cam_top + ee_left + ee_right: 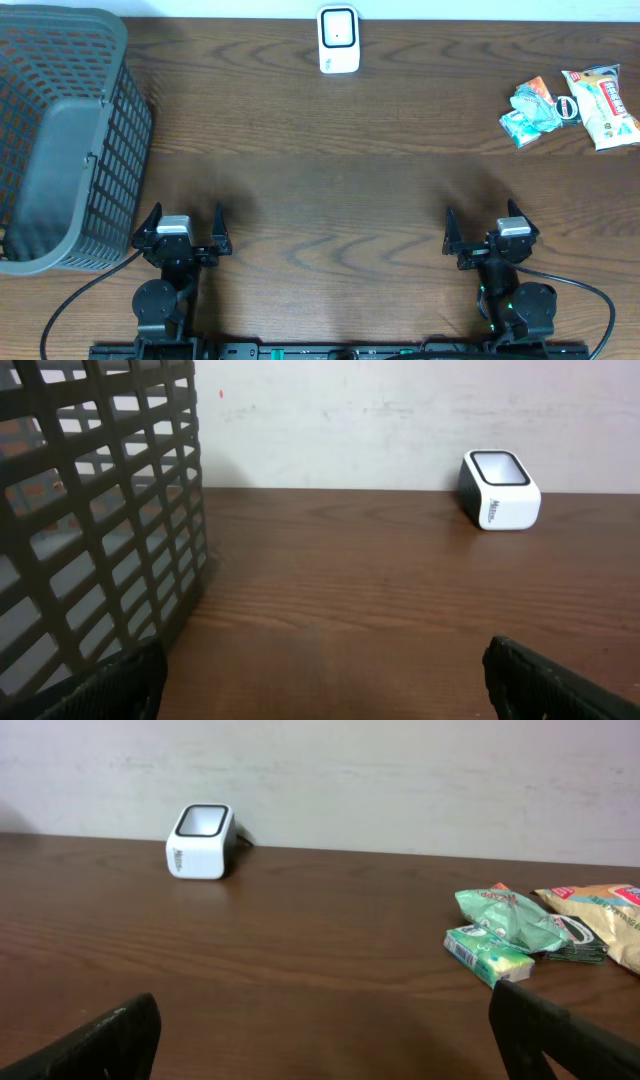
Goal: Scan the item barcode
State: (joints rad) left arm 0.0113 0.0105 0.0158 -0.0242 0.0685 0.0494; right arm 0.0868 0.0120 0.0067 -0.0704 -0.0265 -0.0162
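On the table [350, 160], one scanner [339, 40], one basket [125, 130]

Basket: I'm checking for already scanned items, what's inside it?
The basket shows only its bare grey floor, no items. Its left edge lies outside the overhead view, so unseen.

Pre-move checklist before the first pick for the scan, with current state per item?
1. left gripper open and empty: ok.
2. right gripper open and empty: ok.
3. scanner upright at the far edge, window unobstructed: ok.
4. snack packets on the right arm's side, with only bare table between them and it: ok.
5. Packets separated for a single-item pick: not ok, they lie bunched and touching.
6. Barcode position known: cannot tell, none is readable in any view.
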